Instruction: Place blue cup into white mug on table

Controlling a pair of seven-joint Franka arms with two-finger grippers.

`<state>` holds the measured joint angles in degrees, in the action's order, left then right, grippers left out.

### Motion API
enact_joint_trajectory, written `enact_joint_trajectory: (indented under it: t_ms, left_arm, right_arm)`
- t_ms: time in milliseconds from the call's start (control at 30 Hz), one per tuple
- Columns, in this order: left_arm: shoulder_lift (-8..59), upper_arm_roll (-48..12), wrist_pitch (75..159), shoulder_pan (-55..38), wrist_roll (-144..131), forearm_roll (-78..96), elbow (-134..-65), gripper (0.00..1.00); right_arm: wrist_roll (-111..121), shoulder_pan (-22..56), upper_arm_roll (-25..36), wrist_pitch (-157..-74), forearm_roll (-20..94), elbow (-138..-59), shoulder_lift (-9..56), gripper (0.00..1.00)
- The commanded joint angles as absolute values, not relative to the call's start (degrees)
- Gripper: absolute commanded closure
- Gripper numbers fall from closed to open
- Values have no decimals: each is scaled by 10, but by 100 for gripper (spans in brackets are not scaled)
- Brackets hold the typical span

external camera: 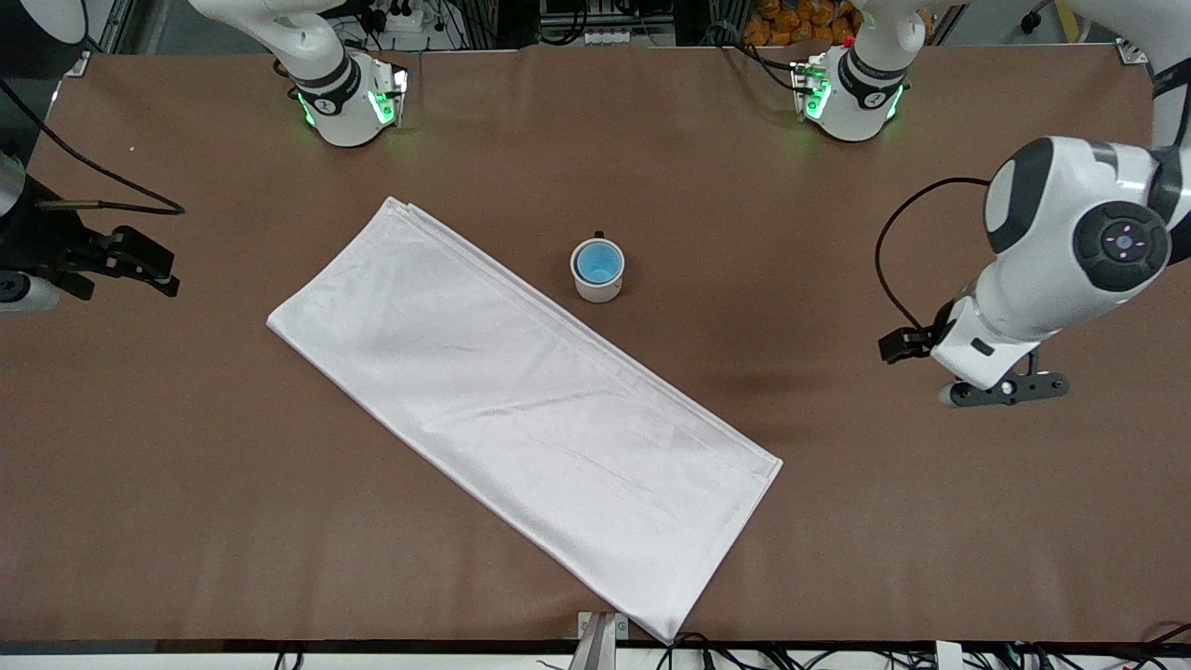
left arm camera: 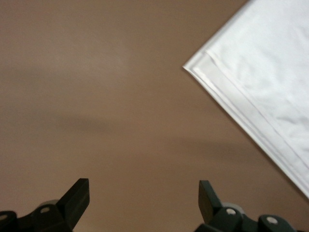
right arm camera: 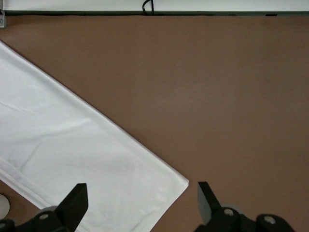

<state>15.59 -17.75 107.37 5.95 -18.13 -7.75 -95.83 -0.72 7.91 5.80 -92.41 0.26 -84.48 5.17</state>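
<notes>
With both sets of jaws spread wide and empty, the left gripper (external camera: 1010, 389) hangs over bare table (external camera: 837, 521) at the frame's right edge, the right gripper (external camera: 140, 261) at its left edge. At centre frame the blue cup (external camera: 597, 261) already sits inside the white mug (external camera: 596, 287), just beside the folded white cloth (external camera: 521, 409). Light, stiff and slick plastic, I judge; pinch its rim.

left tool (left arm camera: 144, 203) open, table (left arm camera: 96, 96), cloth corner (left arm camera: 251, 82)
</notes>
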Motion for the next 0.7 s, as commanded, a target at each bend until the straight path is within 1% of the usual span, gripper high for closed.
enact_joint_trajectory:
  t_ms: [0, 167, 233, 433, 533, 667]
  left_arm:
    - [97, -187, 1028, 88, -146, -61, -982, 0]
    - [41, -187, 1025, 98, -141, -59, -1028, 0]
    - [30, -187, 1025, 92, -140, -55, -1038, 0]
    - [6, -180, 1025, 91, -84, -36, -1035, 0]
    - [-7, -155, 1025, 82, -20, -27, -1034, 0]
    - [-18, -93, 1024, 29, 17, -25, -1031, 0]
  right_arm:
    - [8, 62, 45, -897, -3, -830, 54, 0]
    - [29, 66, 53, -892, -3, -830, 47, 0]
    - [31, 61, 52, -893, 0, -830, 47, 0]
    - [32, 62, 51, -893, 1, -831, 49, 0]
    - [32, 61, 51, -893, 1, -831, 50, 0]
    - [32, 60, 51, -895, 1, -831, 53, 0]
